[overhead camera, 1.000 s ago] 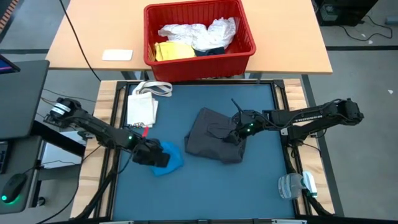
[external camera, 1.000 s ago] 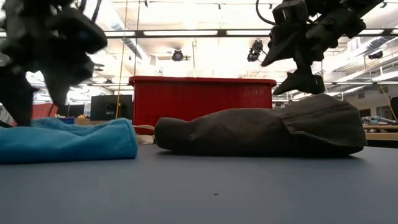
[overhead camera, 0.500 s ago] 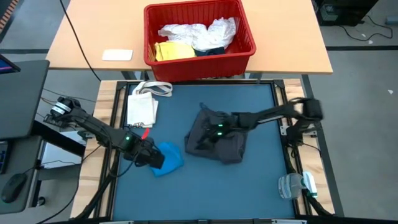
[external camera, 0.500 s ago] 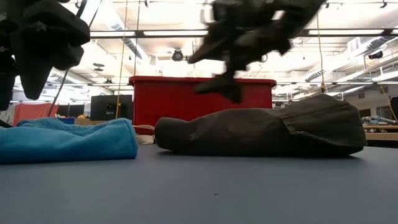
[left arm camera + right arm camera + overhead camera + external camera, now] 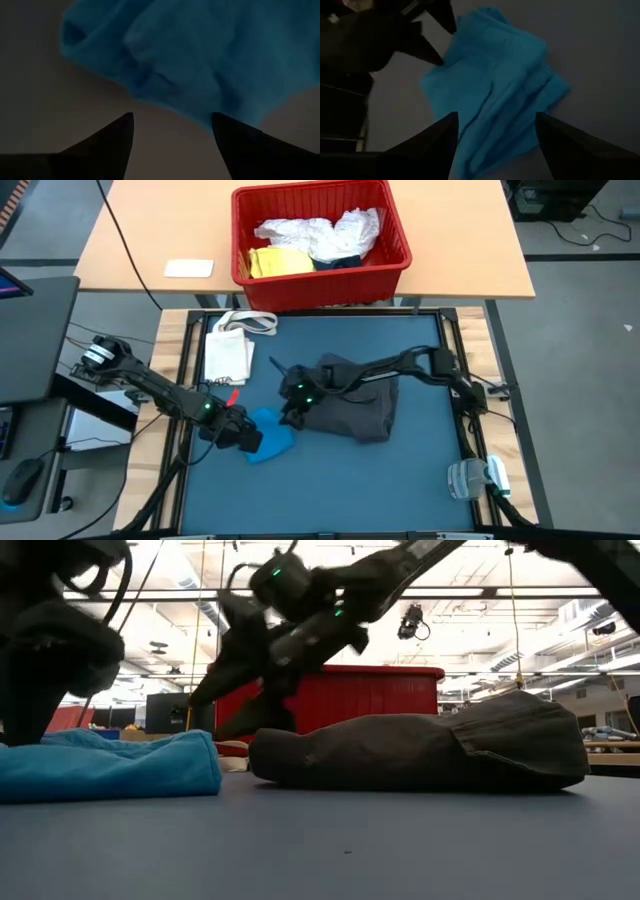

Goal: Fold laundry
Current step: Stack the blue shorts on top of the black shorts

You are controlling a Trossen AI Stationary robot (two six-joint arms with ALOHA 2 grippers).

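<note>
Nearest the front edge, at the right corner of the blue mat (image 5: 330, 470), lies a clear plastic item with green trim (image 5: 476, 478). Farther in on the left side sits the bright blue garment (image 5: 274, 430), bunched into a small heap on the mat. The left gripper (image 5: 243, 434) hangs at that heap's left edge with its fingers spread apart and nothing between them; its wrist view shows the two dark fingertips (image 5: 117, 137) just short of the blue cloth's rim. Right of the blue heap, near the middle of the mat, rests the dark grey garment (image 5: 355, 402), a rumpled, roughly folded mound. The right arm reaches across it from the right side, and the right gripper (image 5: 290, 402) is poised over the gap between the grey mound's left end and the blue heap, fingers parted and holding nothing; its wrist view looks down on the blue cloth with the left gripper beyond it. Farther back on the left lies a small cream tote bag (image 5: 230, 352) with looped handles. Beyond the mat, on the wooden table (image 5: 140, 230), stands a red basket (image 5: 390, 255) holding a yellow garment (image 5: 275, 262) and a white lacy one (image 5: 320, 232). A small white card (image 5: 189, 268) lies left of the basket.
</note>
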